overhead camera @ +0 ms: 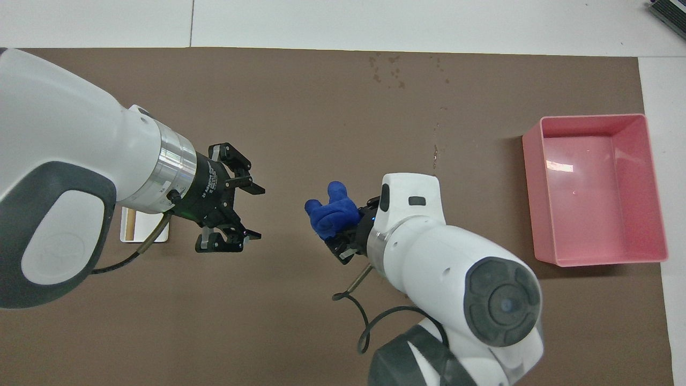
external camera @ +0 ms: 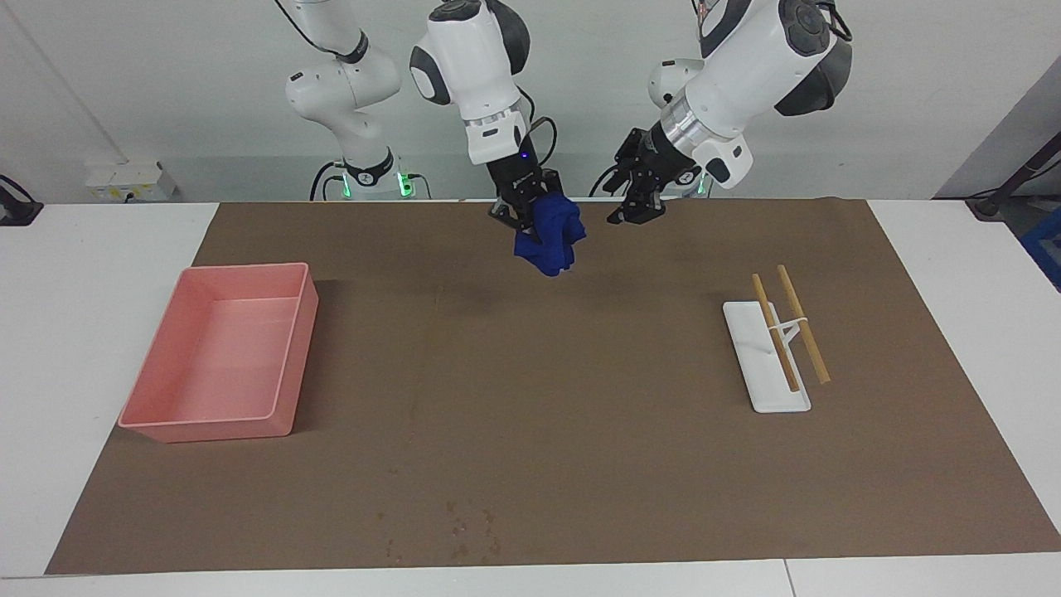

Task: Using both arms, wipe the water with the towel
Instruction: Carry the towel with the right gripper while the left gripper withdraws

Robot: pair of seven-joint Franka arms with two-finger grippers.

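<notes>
Right claw (external camera: 530, 217) held the towel (external camera: 549, 238) up in the air, left claw (external camera: 637, 207) gaped wide beside it; water drops (overhead camera: 394, 67) weren't wiped yet.

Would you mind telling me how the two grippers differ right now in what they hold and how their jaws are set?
The right gripper is shut on the blue towel, which hangs bunched from it; the left gripper holds nothing. The right gripper's jaws are closed on the cloth, whereas the left gripper's jaws stand open in the overhead view. Both are black, raised above the brown mat and pointed toward each other.
</notes>
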